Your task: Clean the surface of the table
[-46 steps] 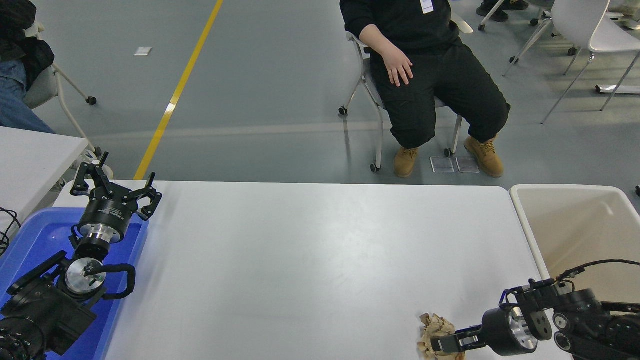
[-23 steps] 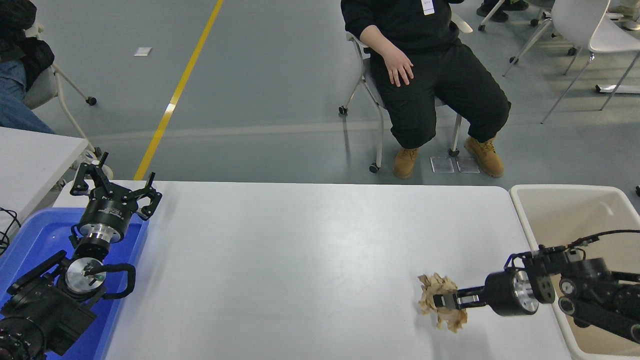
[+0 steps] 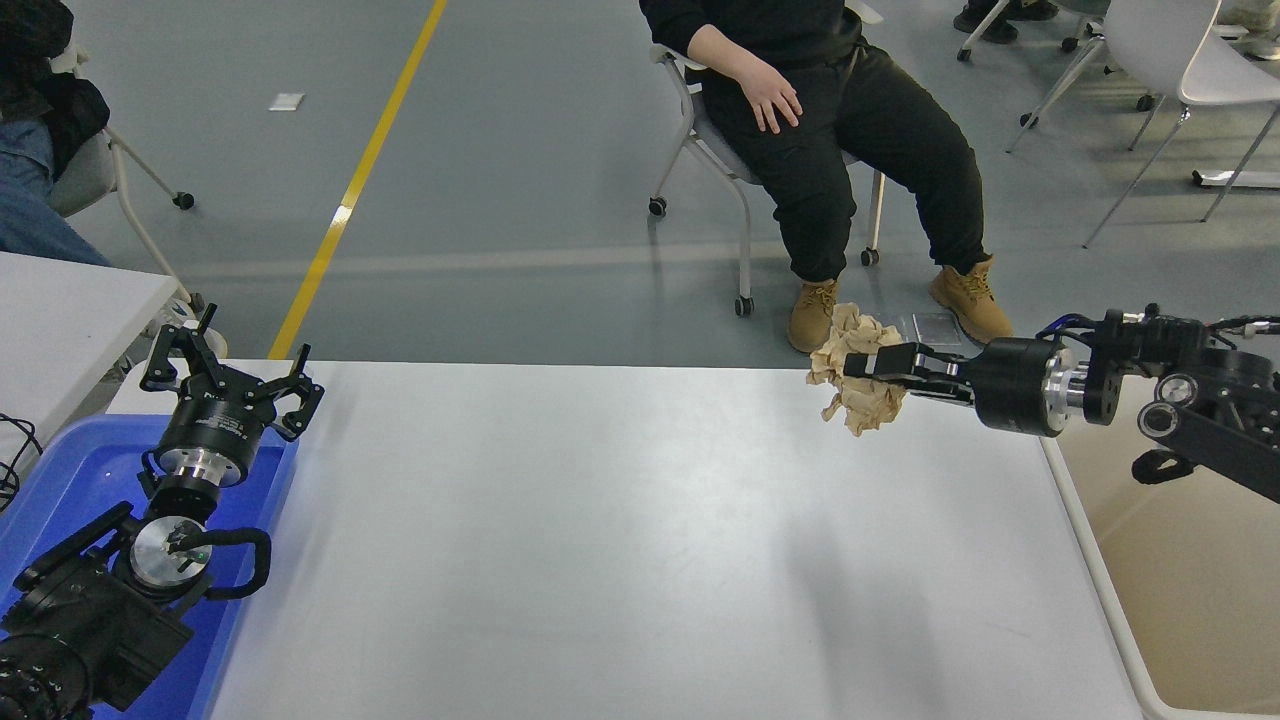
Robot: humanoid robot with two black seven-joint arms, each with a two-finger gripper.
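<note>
One crumpled brown paper wad (image 3: 858,378) is clamped in the right gripper (image 3: 868,364) fingers, apparently above the counter (image 3: 600,520) far edge. Carry it level to the beige tub (image 3: 1190,560), then release. Left gripper (image 3: 232,375): parked, fingers spread.

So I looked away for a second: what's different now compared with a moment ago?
The right claw, shut on the crumpled brown paper, has lifted it off the table surface and swung it toward the far edge. The seated person rolled left. The left claw stayed parked over the blue tray.
</note>
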